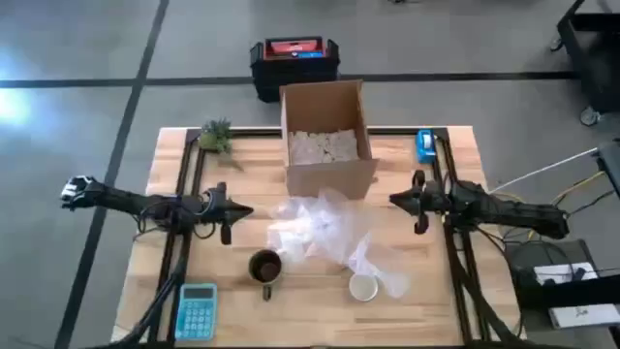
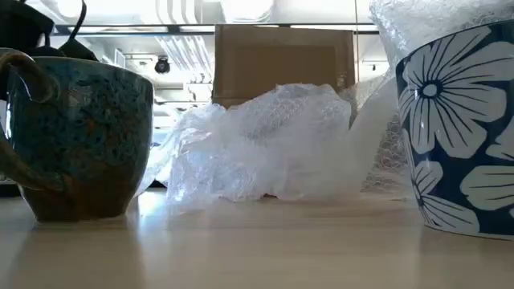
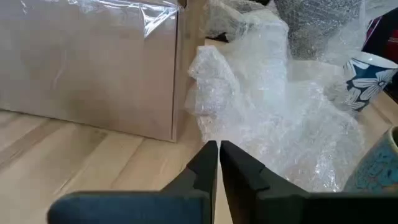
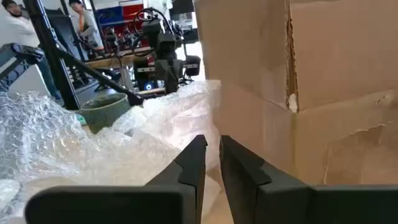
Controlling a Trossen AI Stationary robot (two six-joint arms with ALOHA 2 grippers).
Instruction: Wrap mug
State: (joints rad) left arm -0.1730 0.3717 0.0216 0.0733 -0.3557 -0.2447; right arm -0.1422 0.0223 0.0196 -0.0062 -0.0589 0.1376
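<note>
Now, both arms are waiting beside the bubble wrap, nothing yet in hand.

I am holding the left gripper at the sheet's left edge and the right gripper off its right side by the cardboard box; both are showing fingers pressed nearly together and gripping nothing. The bubble wrap is lying crumpled mid-table in front of the box. The dark mug is standing upright just below the left gripper, handle pointing toward the table's front edge, close to the wrap's corner. The flowered mug is sitting against the wrap's lower right. I am judging the left arm nearer the dark mug.
</note>
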